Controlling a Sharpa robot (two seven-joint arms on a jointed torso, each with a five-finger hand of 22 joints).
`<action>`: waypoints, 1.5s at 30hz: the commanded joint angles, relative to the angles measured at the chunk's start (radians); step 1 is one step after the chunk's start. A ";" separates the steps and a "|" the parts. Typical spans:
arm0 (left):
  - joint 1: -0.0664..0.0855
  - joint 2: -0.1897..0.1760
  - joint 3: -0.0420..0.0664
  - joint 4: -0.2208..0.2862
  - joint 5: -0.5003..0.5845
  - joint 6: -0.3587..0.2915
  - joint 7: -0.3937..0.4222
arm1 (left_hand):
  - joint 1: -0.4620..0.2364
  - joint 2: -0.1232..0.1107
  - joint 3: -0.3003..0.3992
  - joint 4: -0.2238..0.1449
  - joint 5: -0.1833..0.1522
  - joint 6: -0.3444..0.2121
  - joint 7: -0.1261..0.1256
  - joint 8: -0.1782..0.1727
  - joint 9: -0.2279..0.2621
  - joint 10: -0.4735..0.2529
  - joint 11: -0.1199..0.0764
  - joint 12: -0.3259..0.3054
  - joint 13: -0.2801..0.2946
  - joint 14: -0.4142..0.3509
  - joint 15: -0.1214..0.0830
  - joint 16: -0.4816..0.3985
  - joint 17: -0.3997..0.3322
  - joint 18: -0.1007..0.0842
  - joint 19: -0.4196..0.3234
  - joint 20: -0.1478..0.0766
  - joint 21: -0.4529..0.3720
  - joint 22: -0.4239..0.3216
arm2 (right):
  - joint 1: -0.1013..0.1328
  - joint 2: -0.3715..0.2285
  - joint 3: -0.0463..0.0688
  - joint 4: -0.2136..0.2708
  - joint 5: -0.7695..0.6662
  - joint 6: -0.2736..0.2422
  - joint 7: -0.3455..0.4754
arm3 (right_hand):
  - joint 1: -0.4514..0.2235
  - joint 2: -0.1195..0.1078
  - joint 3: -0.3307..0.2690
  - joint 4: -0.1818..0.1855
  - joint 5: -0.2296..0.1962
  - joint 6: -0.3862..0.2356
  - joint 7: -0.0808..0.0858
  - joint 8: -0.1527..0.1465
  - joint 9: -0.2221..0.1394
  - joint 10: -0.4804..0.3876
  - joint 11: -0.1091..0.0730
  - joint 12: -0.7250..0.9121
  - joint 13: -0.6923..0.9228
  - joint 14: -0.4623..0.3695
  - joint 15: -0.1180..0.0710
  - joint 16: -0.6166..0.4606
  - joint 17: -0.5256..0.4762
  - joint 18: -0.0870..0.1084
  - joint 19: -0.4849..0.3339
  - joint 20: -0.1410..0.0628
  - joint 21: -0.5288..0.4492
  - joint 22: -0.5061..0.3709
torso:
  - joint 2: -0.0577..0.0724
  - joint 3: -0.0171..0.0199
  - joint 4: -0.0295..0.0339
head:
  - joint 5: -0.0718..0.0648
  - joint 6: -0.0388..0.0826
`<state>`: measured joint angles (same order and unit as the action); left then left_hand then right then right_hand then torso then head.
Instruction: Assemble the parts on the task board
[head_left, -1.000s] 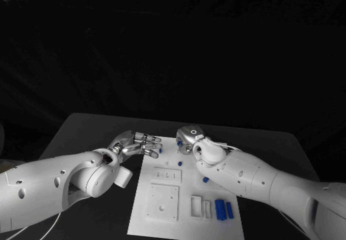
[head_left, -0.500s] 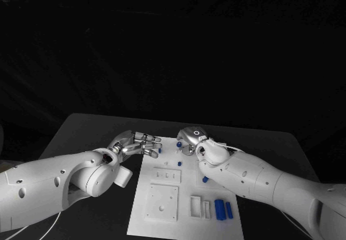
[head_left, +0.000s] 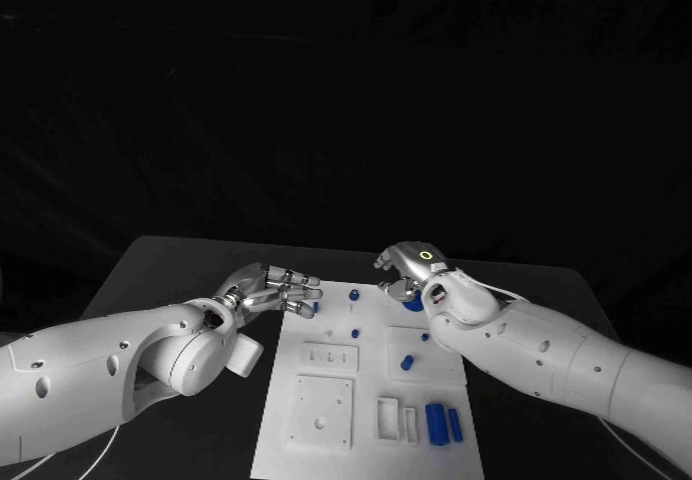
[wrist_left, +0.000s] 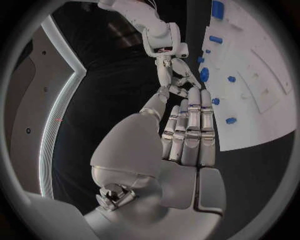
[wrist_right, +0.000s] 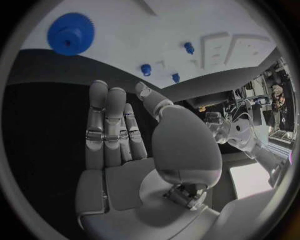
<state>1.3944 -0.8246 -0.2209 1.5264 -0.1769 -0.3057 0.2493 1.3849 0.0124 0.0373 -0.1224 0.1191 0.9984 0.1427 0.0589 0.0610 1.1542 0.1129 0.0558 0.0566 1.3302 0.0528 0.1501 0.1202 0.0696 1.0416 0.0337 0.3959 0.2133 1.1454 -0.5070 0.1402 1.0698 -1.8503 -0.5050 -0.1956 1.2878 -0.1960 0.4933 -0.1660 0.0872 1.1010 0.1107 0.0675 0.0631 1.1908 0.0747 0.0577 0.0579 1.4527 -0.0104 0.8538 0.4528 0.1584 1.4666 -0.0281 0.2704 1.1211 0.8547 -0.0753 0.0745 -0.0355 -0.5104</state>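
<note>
my right robot hand (head_left: 408, 268) is spread wide, holding nothing, right by the blue gear (wrist_right: 70, 33), which sits upper left in the wrist view.

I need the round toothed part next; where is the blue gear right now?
In the head view the blue gear lies at the task board's far right corner, just under the right robot hand; the right wrist view shows it beyond the fingertips.

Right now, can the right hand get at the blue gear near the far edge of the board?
Probably yes. The right hand hovers open close by the blue gear on the task board, and nothing shows between them in the right wrist view.
</note>
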 joint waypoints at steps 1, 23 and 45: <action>0.004 -0.001 0.000 -0.004 -0.002 0.007 0.009 | -0.004 0.000 0.000 -0.005 0.002 0.003 0.006 0.004 0.002 -0.009 -0.001 0.004 0.002 -0.009 0.001 0.003 -0.002 -0.006 -0.007 0.002 0.001 -0.001 | -0.003 -0.042 0.016 0.033 0.061 -0.002 0.008 | -0.021 -0.005 0.033 -0.006 0.043 0.035 -0.002 -0.005 0.001 0.060 -0.015 0.002 0.001 -0.001 -0.016 0.020 0.014 -0.032 0.031 -0.016 0.027 0.022 | -0.007 0.0085 -0.0133 | 0.003 0.001; 0.002 0.010 -0.004 -0.046 -0.001 0.038 0.025 | 0.000 -0.005 -0.001 -0.011 0.003 0.002 0.007 0.004 0.002 -0.012 0.000 0.004 0.002 -0.010 0.001 0.002 -0.002 -0.006 -0.007 0.002 0.002 -0.001 | -0.035 -0.072 0.056 -0.053 0.177 0.199 0.043 | 0.010 0.039 -0.392 0.042 0.152 -0.065 -0.020 -0.003 0.002 0.009 -0.087 0.949 1.015 -0.024 -0.070 0.175 0.481 -0.073 0.043 -0.071 0.446 0.277 | -0.017 0.0216 -0.0275 | 0.017 -0.005; 0.000 0.016 -0.004 -0.042 -0.003 0.043 0.022 | -0.003 -0.002 -0.002 -0.015 0.003 0.000 0.007 0.004 0.002 -0.013 0.001 0.004 0.002 -0.010 0.002 0.002 -0.003 -0.006 -0.009 0.002 0.003 0.000 | -0.052 0.009 0.057 -0.166 0.196 0.206 0.048 | 0.002 0.046 -0.370 0.040 0.162 -0.057 -0.013 -0.005 0.001 0.042 -0.079 1.003 1.091 -0.007 -0.063 0.186 0.585 -0.073 0.030 -0.064 0.550 0.289 | -0.012 0.0236 -0.0226 | 0.019 -0.008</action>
<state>1.3941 -0.8108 -0.2258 1.4805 -0.1769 -0.2799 0.2597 1.3849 0.0124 0.0331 -0.1319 0.1191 0.9984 0.1427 0.0589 0.0610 1.1472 0.1130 0.0558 0.0566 1.3272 0.0558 0.1501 0.1182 0.0696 1.0380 0.0374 0.3958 0.2133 1.0939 -0.4995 0.1966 0.9070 -1.6569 -0.3088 -0.1568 1.2940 -0.1540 0.1196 -0.1253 0.2477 1.0398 0.0956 0.0666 0.0641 1.2278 -0.0016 1.0575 1.1475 1.4380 -0.0751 1.0365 1.0370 0.0756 1.4666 -0.0997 0.8202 1.3079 0.8413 -0.0519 0.0518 -0.0164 -0.5186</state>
